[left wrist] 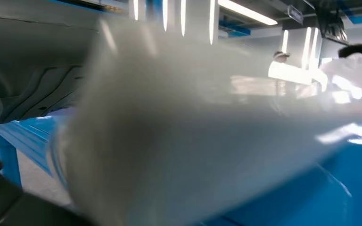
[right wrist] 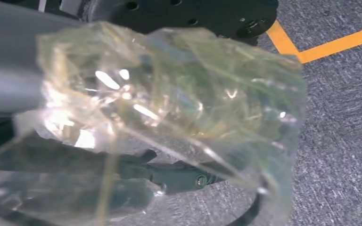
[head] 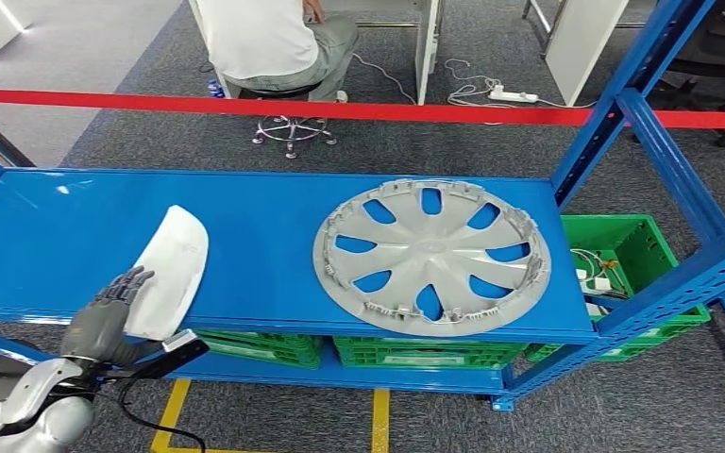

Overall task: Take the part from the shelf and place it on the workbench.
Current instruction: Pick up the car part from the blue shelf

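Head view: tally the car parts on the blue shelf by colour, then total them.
White: 1, the curved white part, held by the left robot hand.
Silver-grey: 1, the wheel cover, lying flat on the blue shelf.
Total: 2

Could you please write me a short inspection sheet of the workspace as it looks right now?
Surface: blue shelf, top level, bare in the middle.
Job's things: white part at the shelf's front left edge, in the left hand; grey wheel cover lying flat to the right.
Clutter: green crates below and beside.
Hands: left holds the part; right hidden behind clear crumpled film.
Cables: power strip on the floor.
Surroundings: red barrier tape, seated person.
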